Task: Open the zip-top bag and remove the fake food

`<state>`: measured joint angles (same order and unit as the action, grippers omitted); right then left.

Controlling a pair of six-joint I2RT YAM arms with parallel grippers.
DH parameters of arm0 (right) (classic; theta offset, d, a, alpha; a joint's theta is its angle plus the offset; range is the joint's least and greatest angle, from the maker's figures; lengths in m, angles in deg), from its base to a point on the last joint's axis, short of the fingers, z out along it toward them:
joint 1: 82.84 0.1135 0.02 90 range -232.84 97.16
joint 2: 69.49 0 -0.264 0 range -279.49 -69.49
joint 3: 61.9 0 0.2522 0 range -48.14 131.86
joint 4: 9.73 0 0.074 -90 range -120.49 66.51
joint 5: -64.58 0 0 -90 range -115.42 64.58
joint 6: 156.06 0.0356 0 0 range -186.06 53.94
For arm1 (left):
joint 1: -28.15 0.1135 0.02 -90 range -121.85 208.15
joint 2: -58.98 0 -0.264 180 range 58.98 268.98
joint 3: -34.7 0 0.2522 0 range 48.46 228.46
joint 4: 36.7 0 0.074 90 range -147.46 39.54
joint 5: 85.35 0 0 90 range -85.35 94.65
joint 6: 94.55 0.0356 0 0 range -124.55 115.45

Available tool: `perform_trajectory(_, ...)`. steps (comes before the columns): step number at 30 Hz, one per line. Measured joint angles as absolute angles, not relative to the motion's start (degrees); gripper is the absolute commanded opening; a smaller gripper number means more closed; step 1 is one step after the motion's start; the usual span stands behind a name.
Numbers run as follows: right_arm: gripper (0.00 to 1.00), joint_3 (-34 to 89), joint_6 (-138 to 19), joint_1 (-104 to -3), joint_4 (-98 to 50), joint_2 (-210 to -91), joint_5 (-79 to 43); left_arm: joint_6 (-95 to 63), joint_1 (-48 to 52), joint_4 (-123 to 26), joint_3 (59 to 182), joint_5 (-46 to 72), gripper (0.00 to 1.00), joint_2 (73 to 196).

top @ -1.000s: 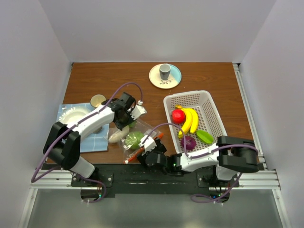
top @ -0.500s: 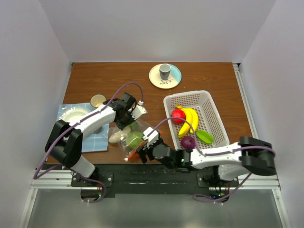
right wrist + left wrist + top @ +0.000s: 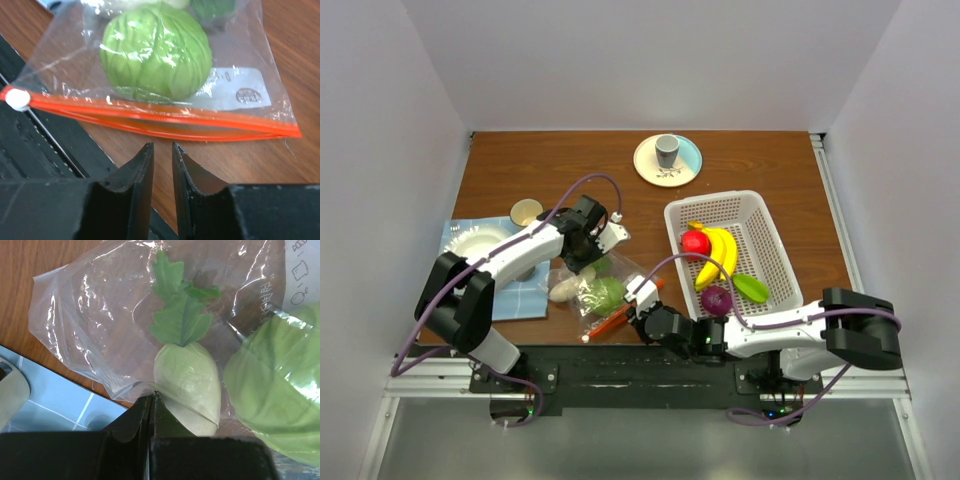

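In the top view the zip-top bag [image 3: 603, 293] lies on the counter [image 3: 770, 165] at lower centre-left, holding a green cabbage [image 3: 155, 50] and a cream radish [image 3: 187, 385]. The white basket [image 3: 765, 245] to its right holds bananas [image 3: 720, 252], a red fruit [image 3: 695, 244], a purple piece [image 3: 717, 299] and a green piece [image 3: 751, 288]. The left fingers [image 3: 127, 425] are closed on the bag's clear film beside the radish, while the right fingers [image 3: 135, 172], low near the bottom edge, stand a thin gap apart, empty, just short of the orange zip strip [image 3: 150, 117].

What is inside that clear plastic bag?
A round green cabbage and a cream radish with green leaves show through the zip-top bag. Anything beneath them is hidden.
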<state>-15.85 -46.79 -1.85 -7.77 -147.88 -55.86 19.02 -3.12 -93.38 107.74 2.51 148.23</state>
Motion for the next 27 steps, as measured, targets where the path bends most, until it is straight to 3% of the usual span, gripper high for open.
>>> perform_trajectory(10,0.24,-16.4,-46.6,-1.9,-5.4,-151.4,-56.4,19.0,-3.1,-93.4,107.7,2.5,0.0,148.2)
perform_trajectory(13,0.28,-15.7,-46.5,-1.9,-4.3,-155.3,-56.6,19.0,-3.1,-93.4,107.7,2.5,0.0,148.2)
perform_trajectory(16,0.49,-14.9,-45.9,-2.0,-2.9,-158.5,-56.9,19.0,-3.1,-93.4,107.7,2.5,0.0,148.2)
perform_trajectory(17,0.6,-14.8,-45.8,-2.1,-2.2,-159.3,-56.9,19.0,-3.1,-93.4,107.7,2.5,0.0,148.2)
perform_trajectory(20,0.67,-14.8,-45.3,-2.7,-0.6,-160.2,-56.7,19.0,-3.1,-93.4,107.7,2.5,0.0,148.2)
perform_trajectory(23,0.67,-14.4,-45.6,-3.3,0.7,-160.2,-56.2,19.0,-3.1,-93.4,107.7,2.5,0.0,148.2)
perform_trajectory(27,0.58,-13.7,-46.2,-3.5,0.8,-158.8,-55.3,19.0,-3.1,-93.4,107.7,2.5,0.0,148.2)
